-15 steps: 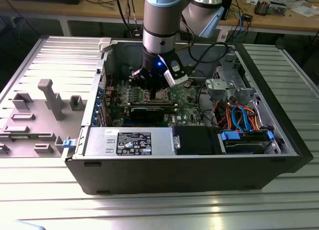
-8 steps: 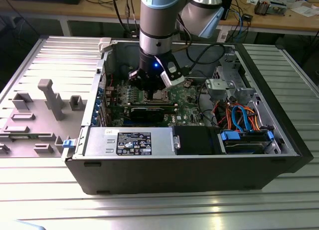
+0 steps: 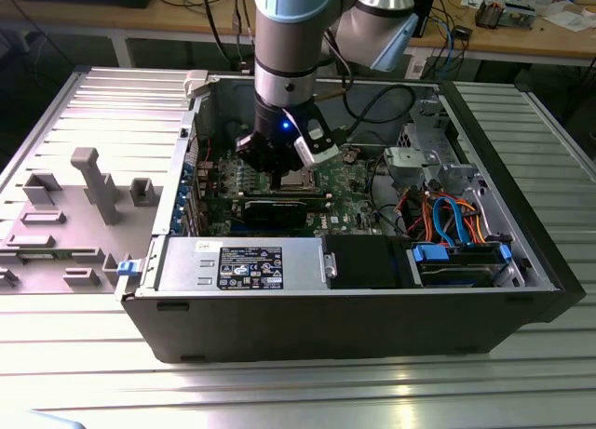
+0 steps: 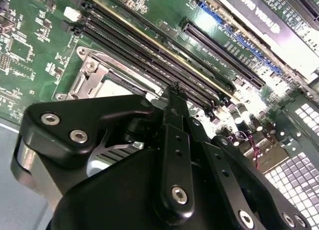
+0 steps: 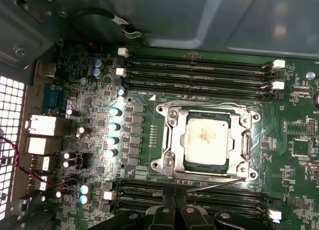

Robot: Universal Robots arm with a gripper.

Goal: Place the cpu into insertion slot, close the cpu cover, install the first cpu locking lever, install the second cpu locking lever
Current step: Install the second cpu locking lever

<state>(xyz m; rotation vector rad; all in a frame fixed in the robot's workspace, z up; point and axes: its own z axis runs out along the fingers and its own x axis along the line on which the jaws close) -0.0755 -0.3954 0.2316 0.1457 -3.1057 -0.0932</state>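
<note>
Clearly seated cpu (image 5: pixel 207 140) under closed cpu cover (image 5: pixel 172 121), first wrist view.

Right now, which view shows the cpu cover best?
The first wrist view: the cpu cover lies whole, closed over the chip. The second wrist view catches one corner behind the gripper; the exterior view shows a glimpse under the arm.

Exterior view: looking down from high at the near side onto the open computer case (image 3: pixel 372 299), arm reaching down at the far middle. First wrist view: close, facing straight down over the insertion slot (image 5: pixel 207 140). Second wrist view: closer, slanting past the end effector (image 4: pixel 174 98) across that same socket.
</note>
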